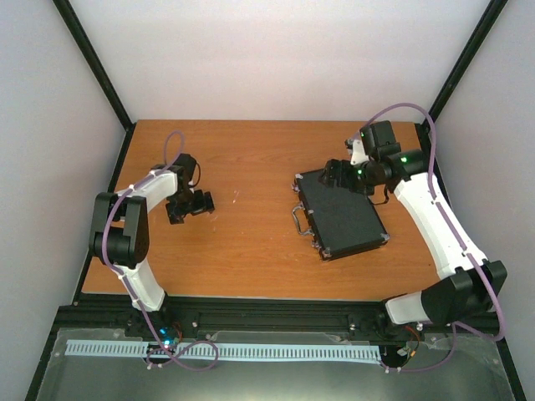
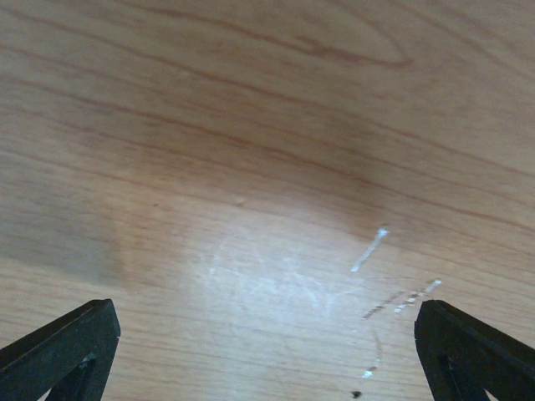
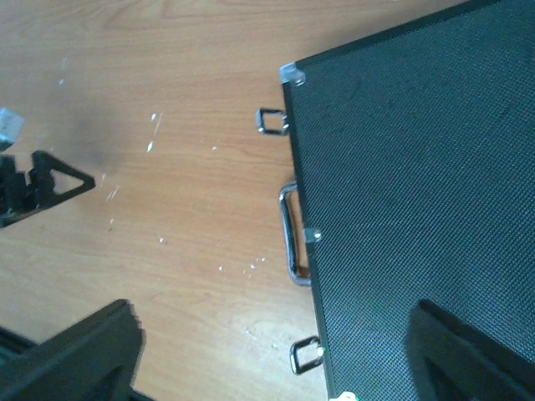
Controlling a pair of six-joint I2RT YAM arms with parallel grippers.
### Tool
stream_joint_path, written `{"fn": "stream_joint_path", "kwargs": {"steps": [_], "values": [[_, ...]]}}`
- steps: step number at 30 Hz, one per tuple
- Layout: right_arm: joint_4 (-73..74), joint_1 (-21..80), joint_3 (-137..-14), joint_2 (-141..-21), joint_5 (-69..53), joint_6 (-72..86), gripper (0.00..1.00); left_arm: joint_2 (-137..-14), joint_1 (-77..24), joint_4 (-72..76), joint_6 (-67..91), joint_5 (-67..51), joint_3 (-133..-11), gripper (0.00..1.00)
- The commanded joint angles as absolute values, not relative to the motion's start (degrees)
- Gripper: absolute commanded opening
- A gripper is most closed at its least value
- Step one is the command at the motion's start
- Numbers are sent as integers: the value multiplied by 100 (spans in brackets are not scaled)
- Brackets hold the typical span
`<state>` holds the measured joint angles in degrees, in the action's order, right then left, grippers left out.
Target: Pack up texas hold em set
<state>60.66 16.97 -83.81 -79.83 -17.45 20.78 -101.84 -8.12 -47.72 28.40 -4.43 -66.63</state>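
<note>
While the closed black briefcase lies flat and askew on the right half of the wooden table, its metal handle faces the middle. White walls and black frame posts box the table in. Pale scratches mark the grain under the left fingers, spread wide over bare wood. The right fingers are parted too, gripping nothing, one above the lid, the other above the table.
</note>
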Motion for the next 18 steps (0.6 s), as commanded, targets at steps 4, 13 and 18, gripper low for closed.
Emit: {"fn": "stream_joint_path", "kwargs": {"steps": [4, 13, 18], "values": [[6112, 1714, -8882, -9192, -635, 1798, 25, -10541, -1391, -4581, 3252, -1422, -7667, 100], [5756, 1499, -9488, -10432, -95, 1260, 3, -11277, -1738, -3937, 4089, -3014, -8733, 98], [5732, 1461, -9515, -11000, -88, 1138, 3, -11507, -2038, -3500, 4591, -3621, -9132, 94]]}}
